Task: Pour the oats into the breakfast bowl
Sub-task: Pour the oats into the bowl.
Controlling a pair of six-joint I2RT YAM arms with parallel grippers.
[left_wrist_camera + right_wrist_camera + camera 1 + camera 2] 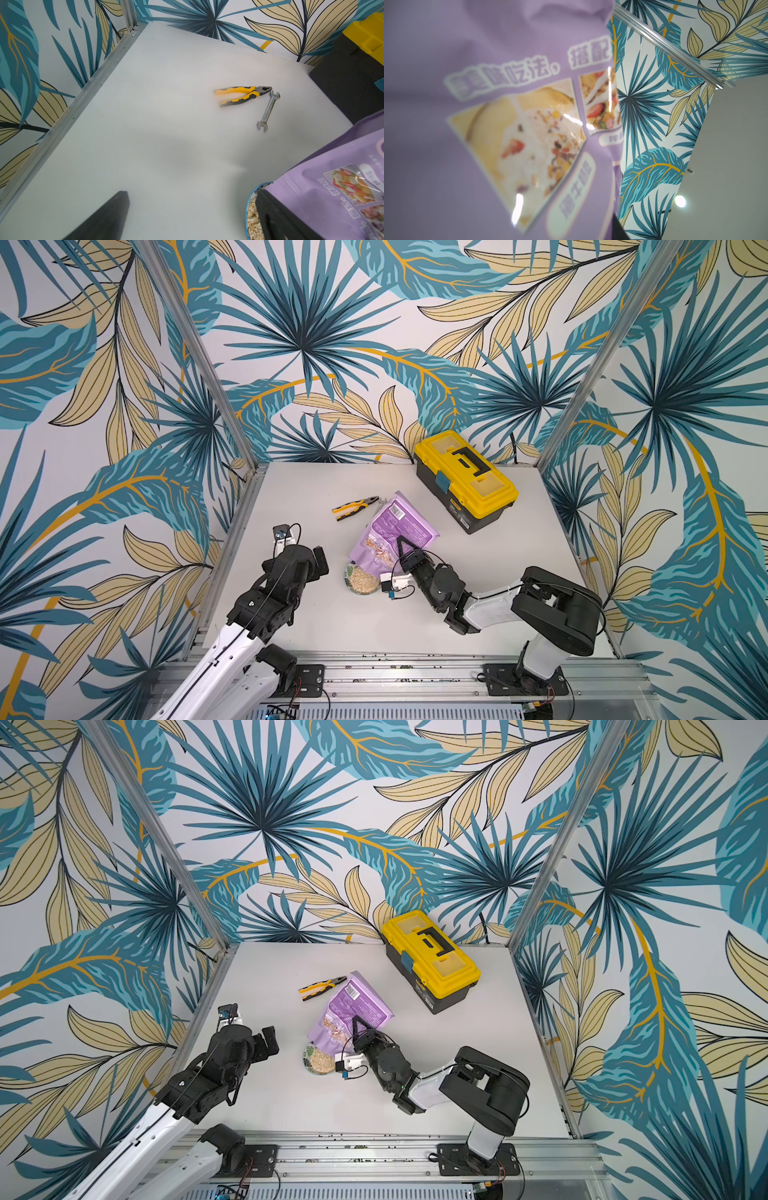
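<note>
Right gripper (409,549), nearest, pinches the purple pouch (399,520), whose length slants from the far toolbox (465,477) side down to its mouth over the bowl (348,575), mid-table toward the front edge, oats (363,581) heaped inside. Left gripper (192,195) gapes empty just beside the bowl. Plain grey table (332,626), leaf-papered walls (291,344).

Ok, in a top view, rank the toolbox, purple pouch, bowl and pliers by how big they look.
1. toolbox
2. purple pouch, held up nearer the camera
3. pliers and bowl, about alike: pliers longer, bowl rounder but partly hidden under the pouch
</note>
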